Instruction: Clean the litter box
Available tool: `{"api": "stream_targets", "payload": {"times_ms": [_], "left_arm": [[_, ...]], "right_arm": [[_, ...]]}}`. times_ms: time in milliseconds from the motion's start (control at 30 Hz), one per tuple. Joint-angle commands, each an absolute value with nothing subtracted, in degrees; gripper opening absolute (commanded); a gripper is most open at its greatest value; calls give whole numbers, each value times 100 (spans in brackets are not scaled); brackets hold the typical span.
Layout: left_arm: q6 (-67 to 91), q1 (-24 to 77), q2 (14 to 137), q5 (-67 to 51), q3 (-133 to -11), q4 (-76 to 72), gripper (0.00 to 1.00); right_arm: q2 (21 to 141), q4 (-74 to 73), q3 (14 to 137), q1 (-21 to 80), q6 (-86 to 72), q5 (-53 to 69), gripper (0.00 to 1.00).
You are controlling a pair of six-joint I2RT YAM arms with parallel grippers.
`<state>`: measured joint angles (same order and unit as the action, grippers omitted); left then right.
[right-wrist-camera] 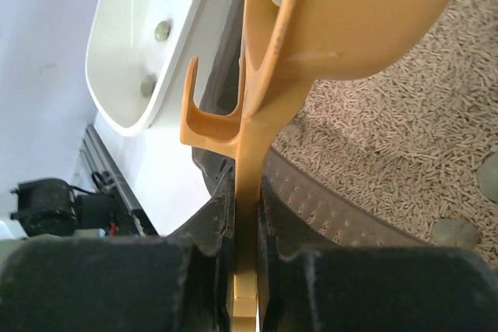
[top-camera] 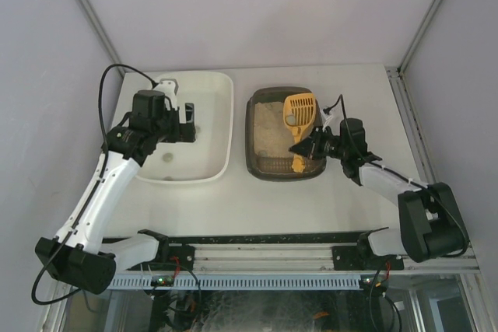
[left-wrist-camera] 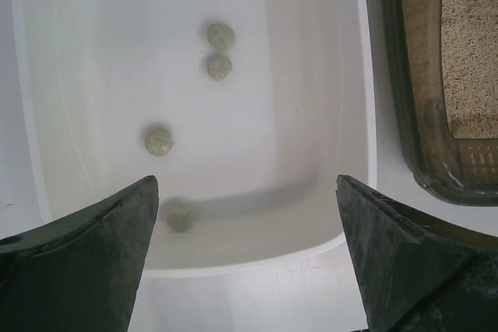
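Litter box (top-camera: pixel 250 141): on the worktop (top-camera: pixel 327 207), at 3 o'clock of the white tub (top-camera: pixel 222 126). The right end effector (top-camera: pixel 307 148) is clenched on the handle of the orange scoop (top-camera: pixel 300 110), held over the litter. The left end effector (top-camera: pixel 187 131) hangs released above the tub, where four dumped clumps (left-wrist-camera: pixel 158 140) lie. Step in hand: sifting. Two unsifted clumps (right-wrist-camera: pixel 455 232) lie in the litter, so the scoop should next dip beneath them, lift level, and travel toward 9 o'clock.

The litter box (top-camera: pixel 251 136) lies right of the tub (top-camera: pixel 208 118), a scoop (top-camera: pixel 299 111) over it.
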<state>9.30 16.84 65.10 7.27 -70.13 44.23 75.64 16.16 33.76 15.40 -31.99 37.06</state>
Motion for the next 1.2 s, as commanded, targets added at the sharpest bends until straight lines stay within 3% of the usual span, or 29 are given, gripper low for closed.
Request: {"api": "stream_targets", "payload": {"times_ms": [0,100,267,400,533,667,800,967,1100,1167], "left_arm": [[791,1660,6278,659,-6895,4149,100],[782,1661,6292,638,-6899,4155,100],[731,1659,6308,698,-6889,4129,100],[713,1661,6327,687,-6879,4126,100],[703,1664,6353,667,-6910,4148,100],[704,1668,6386,659,-6945,4189,100],[694,1664,6405,661,-6931,4184,100],[686,1670,6416,600,-6944,4201,100],[747,1666,6392,606,-6851,4158,100],[756,1662,6373,562,-6811,4157,100]], "right_arm": [[8107,2122,3595,1585,-3919,4416,0],[8388,2020,3869,1945,-3963,4701,0],[8775,3660,3625,1292,-5389,5242,0],[9008,3606,3864,1581,-5524,5425,0],[9381,5031,3590,1006,-6615,5664,0],[9218,3607,4009,1365,-5725,5726,0],[9341,4173,3926,950,-6212,5999,0],[9161,3013,4237,1311,-5476,5993,0],[9224,3913,3958,965,-6064,5943,0],[9169,3117,4254,1348,-5507,5944,0]]}}
